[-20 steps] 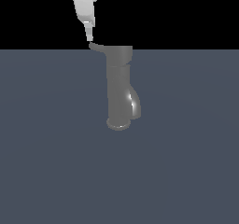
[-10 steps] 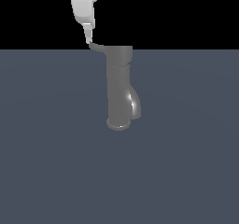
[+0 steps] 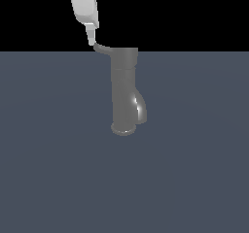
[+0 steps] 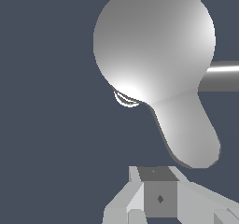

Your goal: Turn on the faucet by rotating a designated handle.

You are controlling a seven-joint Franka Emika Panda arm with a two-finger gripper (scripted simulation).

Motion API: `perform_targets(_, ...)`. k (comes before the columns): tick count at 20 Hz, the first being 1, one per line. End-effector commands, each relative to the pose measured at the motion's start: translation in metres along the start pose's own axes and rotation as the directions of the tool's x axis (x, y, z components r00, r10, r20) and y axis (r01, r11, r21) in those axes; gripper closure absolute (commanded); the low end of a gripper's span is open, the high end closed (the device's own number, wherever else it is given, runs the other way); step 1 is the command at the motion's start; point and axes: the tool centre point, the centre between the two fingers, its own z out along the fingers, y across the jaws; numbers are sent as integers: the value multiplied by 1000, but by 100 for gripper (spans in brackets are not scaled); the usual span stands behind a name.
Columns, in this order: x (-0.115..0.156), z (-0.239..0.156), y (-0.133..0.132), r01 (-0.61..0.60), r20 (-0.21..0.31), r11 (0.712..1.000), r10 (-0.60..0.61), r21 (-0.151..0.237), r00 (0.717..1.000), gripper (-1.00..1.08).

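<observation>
Exterior view shows the faucet (image 3: 124,93) standing upright near the middle of the dark slate-blue floor (image 3: 53,178), a glossy dark grey cylinder with a round flared base, a short thick curved spout on the exterior view's right and a wider cap on top. The handle (image 3: 101,48), a thin lever with a slightly upturned rounded tip, sticks out from the cap toward the exterior view's left. The white gripper (image 3: 92,40) hangs above that tip, its lower end at or just touching it; actual contact cannot be confirmed.

Wrist view looks down on the cap as a smooth round dome, the handle (image 4: 189,134) as a paddle-shaped tongue, and blocky pale grey fingers (image 4: 140,199) just short of the tip. Whether the fingers are spread or closed cannot be told; nothing is visibly clasped.

The step in hand appears to be engaging the lever's end. The next move likely calls for a sideways push on the tip, sweeping it in an arc around the faucet's upright axis. The polished, rounded metal may let a finger slide off.
</observation>
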Motion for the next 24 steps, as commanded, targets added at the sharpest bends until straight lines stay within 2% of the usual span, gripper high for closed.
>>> perform_targets(1, 3, 1, 6, -1, -1, 1000, 1, -5, 1000, 108)
perform_targets(21, 34, 12, 70, -6, 1, 999, 6, -37, 1000, 108)
perform_targets(22, 34, 12, 70, -6, 1, 999, 6, -37, 1000, 108)
perform_targets(23, 21, -2, 58, 17, -3, 1000, -17, -2, 1000, 108)
perform_targets(24, 26, -1, 60, 15, -2, 1000, -15, -5, 1000, 108)
